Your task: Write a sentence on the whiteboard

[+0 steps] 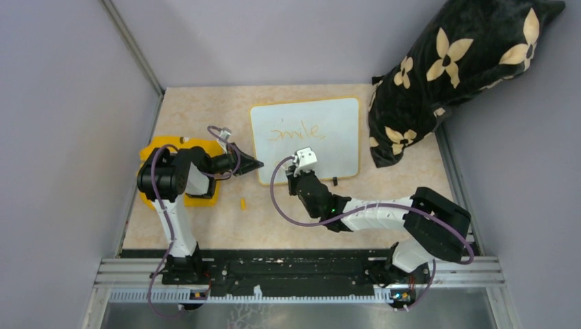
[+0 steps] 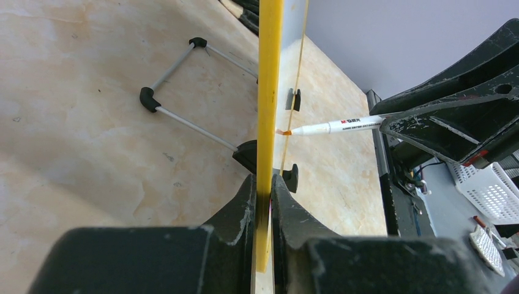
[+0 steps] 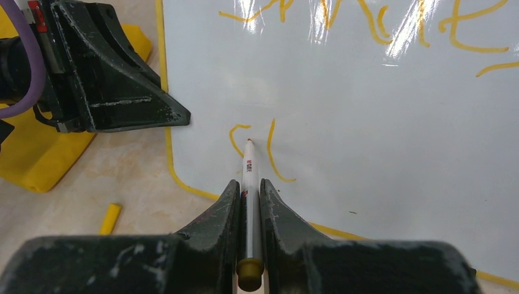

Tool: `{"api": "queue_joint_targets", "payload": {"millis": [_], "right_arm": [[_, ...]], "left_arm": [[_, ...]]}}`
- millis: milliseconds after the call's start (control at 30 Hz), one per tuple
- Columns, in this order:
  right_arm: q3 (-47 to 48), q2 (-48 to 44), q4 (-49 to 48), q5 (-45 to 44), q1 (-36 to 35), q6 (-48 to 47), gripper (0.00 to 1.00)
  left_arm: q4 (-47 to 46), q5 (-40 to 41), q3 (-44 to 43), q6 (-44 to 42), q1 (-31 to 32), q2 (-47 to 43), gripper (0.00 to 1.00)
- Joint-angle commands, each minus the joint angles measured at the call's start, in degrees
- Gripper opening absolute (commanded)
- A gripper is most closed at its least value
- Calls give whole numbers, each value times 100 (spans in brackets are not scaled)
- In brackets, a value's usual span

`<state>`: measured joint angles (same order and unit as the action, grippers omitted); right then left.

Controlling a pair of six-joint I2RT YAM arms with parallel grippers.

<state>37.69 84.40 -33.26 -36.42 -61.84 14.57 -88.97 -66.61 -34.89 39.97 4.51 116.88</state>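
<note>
The whiteboard (image 1: 336, 154) stands in the middle of the tabletop (image 1: 199, 110), with its two black feet on the near edge. Its right side sits just beside a black pillow (image 1: 459, 68) patterned with cream flowers. The left fingers (image 2: 250, 202) are pressed onto the board's left edge, pinching the yellow rim between them. Seen from the left wrist, the board is edge-on, and a wire stand (image 2: 183, 79) with black corners shows on its back side. The right fingers (image 3: 229, 202) are clamped around a white marker (image 3: 248, 184) that points away from the wrist, its orange tip touching the board's lower left area. The sentence (image 1: 296, 130) so far reads "smile" in thin orange script across the upper half. Below it there are only two short strokes – a small hook and a longer curved line – with the marker tip between them. A flat yellow cloth (image 1: 202, 195) lies under the left arm, left of the board. A small yellow stick-like piece (image 1: 242, 203) rests alone on the tabletop near the board's lower left corner – what it is cannot be told.
</note>
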Motion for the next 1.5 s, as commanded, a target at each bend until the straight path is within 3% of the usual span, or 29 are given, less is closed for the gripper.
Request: {"api": "queue_joint_targets", "payload": {"millis": [0, 667, 1000, 1467], "right_arm": [[211, 15, -65, -331, 124, 1, 0], [-327, -530, 189, -667, 213, 125, 0], [-669, -1244, 9, -514, 203, 108, 0], [-430, -987, -58, -447, 277, 73, 0]], "left_arm": [[-376, 219, -96, -168, 23, 40, 0], [-363, 216, -96, -165, 25, 45, 0], [-367, 213, -96, -168, 30, 44, 0], [-349, 219, -96, -181, 41, 45, 0]]}}
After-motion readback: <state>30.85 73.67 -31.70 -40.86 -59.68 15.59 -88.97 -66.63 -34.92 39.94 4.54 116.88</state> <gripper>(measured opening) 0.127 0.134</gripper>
